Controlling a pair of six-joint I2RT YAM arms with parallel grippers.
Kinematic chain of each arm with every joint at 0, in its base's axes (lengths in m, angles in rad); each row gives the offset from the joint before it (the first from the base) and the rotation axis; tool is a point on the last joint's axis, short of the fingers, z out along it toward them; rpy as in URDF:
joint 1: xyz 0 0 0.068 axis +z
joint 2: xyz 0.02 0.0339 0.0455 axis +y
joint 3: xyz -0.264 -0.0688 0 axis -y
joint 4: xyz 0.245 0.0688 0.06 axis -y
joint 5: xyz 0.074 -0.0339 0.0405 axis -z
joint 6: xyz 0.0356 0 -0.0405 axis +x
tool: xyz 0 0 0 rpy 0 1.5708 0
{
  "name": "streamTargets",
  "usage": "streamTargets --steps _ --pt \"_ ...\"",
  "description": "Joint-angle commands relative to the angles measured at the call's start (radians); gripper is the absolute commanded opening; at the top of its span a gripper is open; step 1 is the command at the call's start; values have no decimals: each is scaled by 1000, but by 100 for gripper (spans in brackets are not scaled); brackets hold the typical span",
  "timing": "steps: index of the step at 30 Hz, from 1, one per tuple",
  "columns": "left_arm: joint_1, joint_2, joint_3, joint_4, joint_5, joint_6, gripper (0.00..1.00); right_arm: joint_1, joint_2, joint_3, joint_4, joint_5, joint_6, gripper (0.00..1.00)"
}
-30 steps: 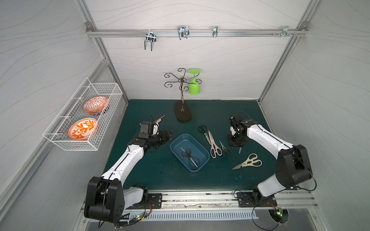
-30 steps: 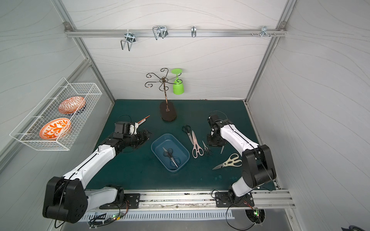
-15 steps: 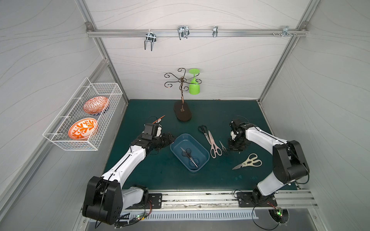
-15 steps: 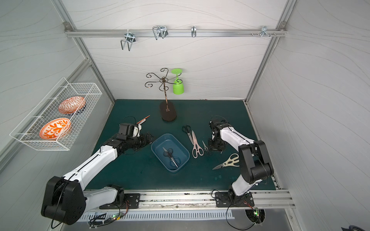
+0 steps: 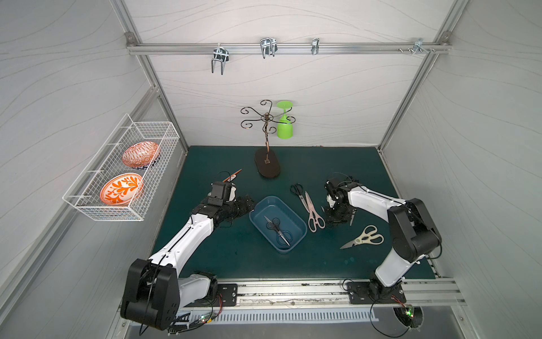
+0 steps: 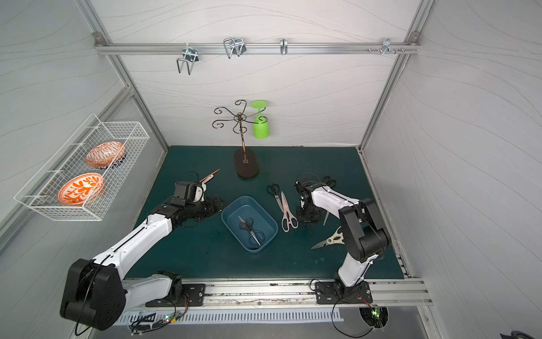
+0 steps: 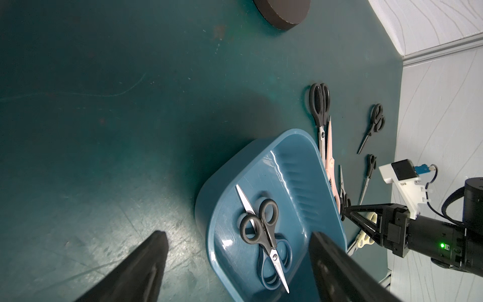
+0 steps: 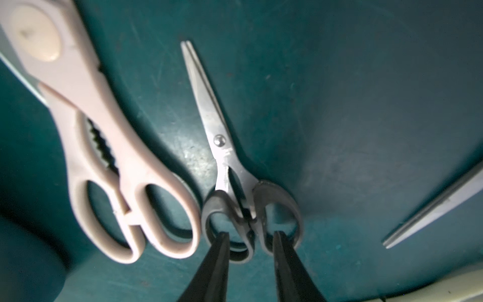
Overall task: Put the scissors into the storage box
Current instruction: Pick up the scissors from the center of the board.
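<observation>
The small steel scissors with dark grey plastic loop handles (image 8: pixel 219 141) are found lying flat on the dark green mat (image 8: pixel 339 104). They are outside the shallow blue plastic storage box (image 5: pixel 277 207) and just beside the pale pink-handled scissors (image 8: pixel 104 117). The right gripper (image 8: pixel 251 235) is still open around the paired inner bars of the loops, with one fingertip set in each ring. The pair is judged light, rigid and slick along the blades, so the handles are considered the safer hold. The left gripper (image 7: pixel 236 234) is held spread and empty just beside the box.
</observation>
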Motion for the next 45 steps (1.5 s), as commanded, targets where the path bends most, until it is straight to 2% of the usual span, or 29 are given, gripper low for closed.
streamTargets --steps 1,8,13,45 --pt "0 -21 10 13 -17 19 89 1 8 -3 5 20 -4 33" --pt "1 -21 9 8 -21 20 89 -19 -45 5 -30 88 11 33" --pt "0 -18 9 12 -20 18 89 -86 -39 -4 -15 39 13 33" --pt "1 -34 1 17 -41 15 89 -67 45 -51 39 13 67 26"
